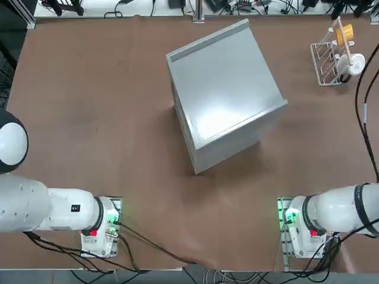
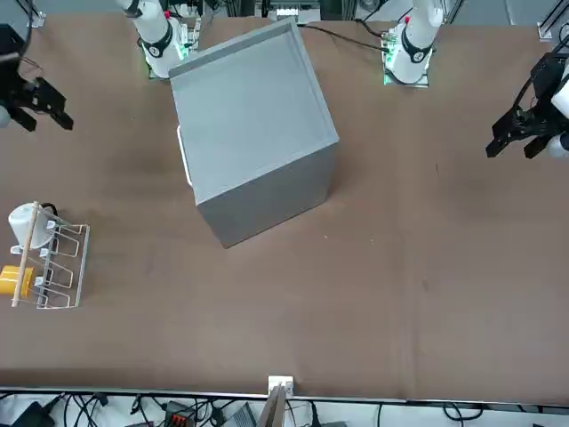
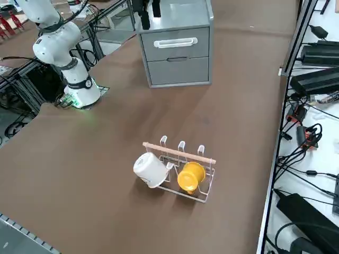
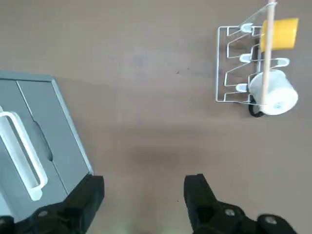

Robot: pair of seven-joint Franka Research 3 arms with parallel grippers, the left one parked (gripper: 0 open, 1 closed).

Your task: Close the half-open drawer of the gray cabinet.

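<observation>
I've got the right gripper [image 4: 144, 195] spread wide, empty, above bare table just beside the big matte light-gray cabinet [image 1: 228, 89] at mid-table, drawer fronts [image 3: 176, 43] flush. White wire rack [image 4: 234, 66] w/ white and yellow cups well apart, far right.

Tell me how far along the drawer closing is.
Looks done: both drawer fronts sit flush with the cabinet. In hand: nothing; the right gripper hangs open over the table, clear of the cabinet. Left: nothing that shows.
</observation>
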